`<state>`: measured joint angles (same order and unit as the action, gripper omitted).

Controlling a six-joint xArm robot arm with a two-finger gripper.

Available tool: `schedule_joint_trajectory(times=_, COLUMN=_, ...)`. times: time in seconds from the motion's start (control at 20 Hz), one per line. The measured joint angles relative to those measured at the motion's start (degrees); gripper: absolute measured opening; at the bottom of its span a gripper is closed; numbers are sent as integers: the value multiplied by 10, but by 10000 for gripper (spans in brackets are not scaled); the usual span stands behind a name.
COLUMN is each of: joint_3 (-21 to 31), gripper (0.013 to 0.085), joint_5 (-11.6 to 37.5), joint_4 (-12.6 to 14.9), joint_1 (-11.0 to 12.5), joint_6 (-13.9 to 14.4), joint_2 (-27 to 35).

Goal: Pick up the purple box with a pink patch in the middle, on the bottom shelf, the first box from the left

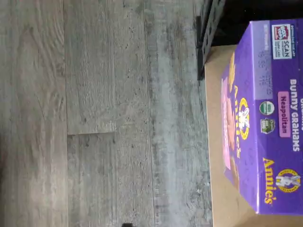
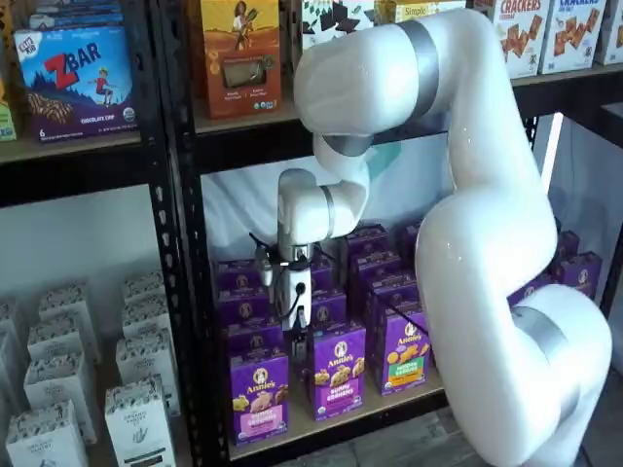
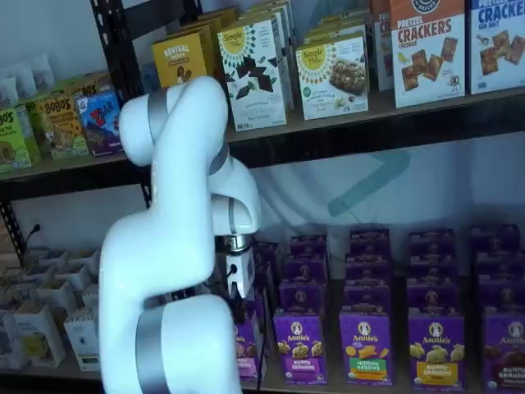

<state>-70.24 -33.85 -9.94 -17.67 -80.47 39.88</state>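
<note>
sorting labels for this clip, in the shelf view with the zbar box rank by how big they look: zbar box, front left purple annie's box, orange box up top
1. ZBar box, largest, though cut off at the frame edge.
2. Orange box, top cropped, so its full size is uncertain.
3. The purple box, smallest.
It stands lower and maybe farther away, so real sizes may differ.

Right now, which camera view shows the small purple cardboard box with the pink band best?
A shelf view: the purple cardboard box with the pink band stands front-on, unobstructed. The wrist view shows its top and front, cut off. In a shelf view the arm hides most of it.

Cracker boxes (image 3: 426, 51) line upper shelf; ZBar box (image 2: 76, 80) at left; white cartons (image 2: 136, 413) low; grey plank floor (image 1: 104, 113).
</note>
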Motion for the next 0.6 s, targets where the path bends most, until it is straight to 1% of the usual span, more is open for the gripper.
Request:
schedule_joint_trajectory(times=0.1, joint_3=6, gripper=850, joint_5=24, joint_4=16, joint_1=2, joint_6=11, joint_2=1)
schedule_joint_trajectory(times=0.2, joint_3=4, gripper=850, joint_5=33, joint_4=23, joint_1=5, joint_6=14, joint_2=5)
schedule_joint_trajectory(times=0.4, joint_3=-1, gripper=850, joint_5=42, joint_4=21, joint_1=9, joint_6=9, joint_2=12)
schedule_joint_trajectory(times=0.6, joint_3=0, gripper=850, joint_5=75, joint_4=13, joint_1=7, joint_6=1, joint_2=21)
